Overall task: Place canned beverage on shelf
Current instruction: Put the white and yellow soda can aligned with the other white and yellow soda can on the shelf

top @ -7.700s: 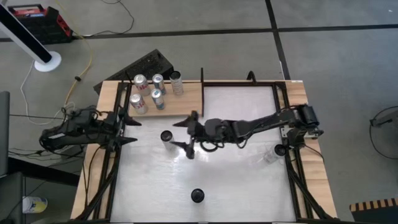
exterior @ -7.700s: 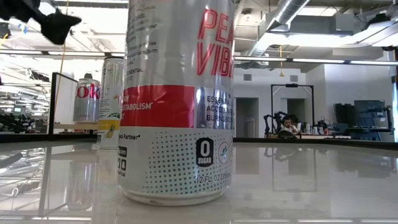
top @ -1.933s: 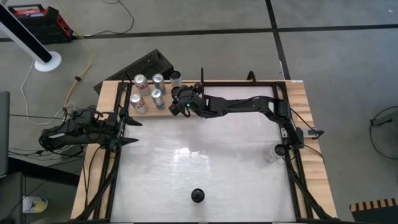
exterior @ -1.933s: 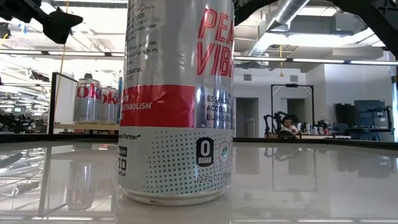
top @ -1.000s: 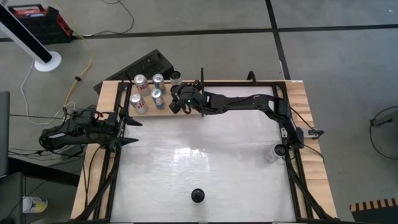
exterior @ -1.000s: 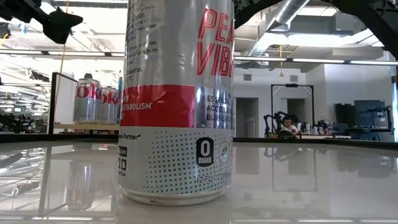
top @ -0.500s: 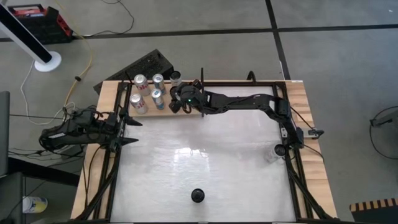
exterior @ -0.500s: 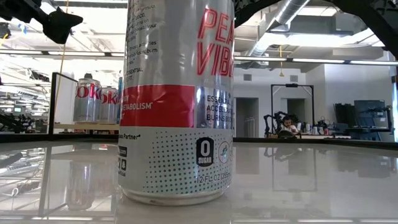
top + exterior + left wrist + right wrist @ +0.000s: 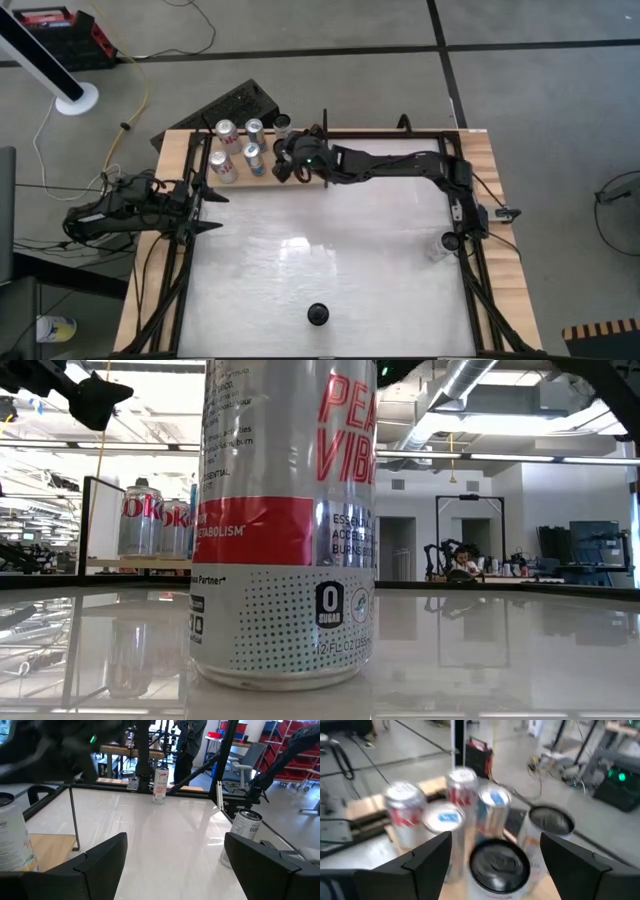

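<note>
The shelf (image 9: 262, 177) is a light-wood board at the table's far left corner. Several silver cans (image 9: 224, 130) stand on it. My right gripper (image 9: 283, 163) reaches over the shelf's near right part and is open. In the right wrist view a black-topped can (image 9: 500, 862) stands upright between its fingers with a gap on each side. The can's base is out of frame, and in the high view the gripper hides it. My left gripper (image 9: 212, 210) waits open and empty at the table's left edge.
A black-topped can (image 9: 318, 314) stands near the table's near edge and fills the low view (image 9: 285, 520). Another can (image 9: 437, 248) stands at the table's right edge. The shelf's cans crowd close beyond my right gripper (image 9: 455, 817). White tabletop (image 9: 330, 250) lies between.
My right gripper has moved from over the middle of the table to over the shelf. The cans on the shelf have kept their places.
</note>
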Robot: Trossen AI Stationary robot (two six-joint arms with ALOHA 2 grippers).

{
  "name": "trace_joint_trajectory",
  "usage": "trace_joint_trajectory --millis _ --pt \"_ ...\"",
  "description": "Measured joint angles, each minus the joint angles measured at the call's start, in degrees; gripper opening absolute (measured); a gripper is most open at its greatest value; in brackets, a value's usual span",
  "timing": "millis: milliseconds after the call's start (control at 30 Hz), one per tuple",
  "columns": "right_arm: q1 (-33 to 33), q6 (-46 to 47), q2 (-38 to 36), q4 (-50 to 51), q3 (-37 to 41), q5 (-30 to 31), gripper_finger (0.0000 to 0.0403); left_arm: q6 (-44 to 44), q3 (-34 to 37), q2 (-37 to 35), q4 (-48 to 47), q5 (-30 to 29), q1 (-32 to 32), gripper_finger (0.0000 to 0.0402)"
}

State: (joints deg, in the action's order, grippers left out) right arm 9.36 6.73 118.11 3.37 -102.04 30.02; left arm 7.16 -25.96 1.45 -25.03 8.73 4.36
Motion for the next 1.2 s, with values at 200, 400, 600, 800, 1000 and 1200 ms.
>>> trace_joint_trajectory --millis 200,400,600,800,1000,1200 --pt "-3.0 -3.9 -4.4 7.8 -0.1 0.0 0.0324 0.0 0.0 0.0 0.0 0.0 0.0 0.0318" --pt "-6.8 -4.2 -5.6 18.5 0.0 -0.1 0.0275 0.0 0.0 0.0 0.0 0.0 0.0 0.0318" --pt "-8.1 -4.2 -1.2 18.2 0.1 -0.2 0.0130 0.1 0.0 0.0 0.0 -0.1 0.0 0.0318" --pt "-6.4 -3.8 4.0 16.2 0.1 0.3 0.0021 0.1 0.0 0.0 0.0 0.0 0.0 0.0318" --pt "-4.5 -2.6 5.1 16.5 0.0 2.2 0.0018 0.0 0.0 0.0 0.0 0.0 0.0 0.0318" --pt "-3.1 -2.2 5.2 14.1 0.0 1.7 0.0019 0.1 0.0 0.0 0.0 0.0 0.0 0.0318"
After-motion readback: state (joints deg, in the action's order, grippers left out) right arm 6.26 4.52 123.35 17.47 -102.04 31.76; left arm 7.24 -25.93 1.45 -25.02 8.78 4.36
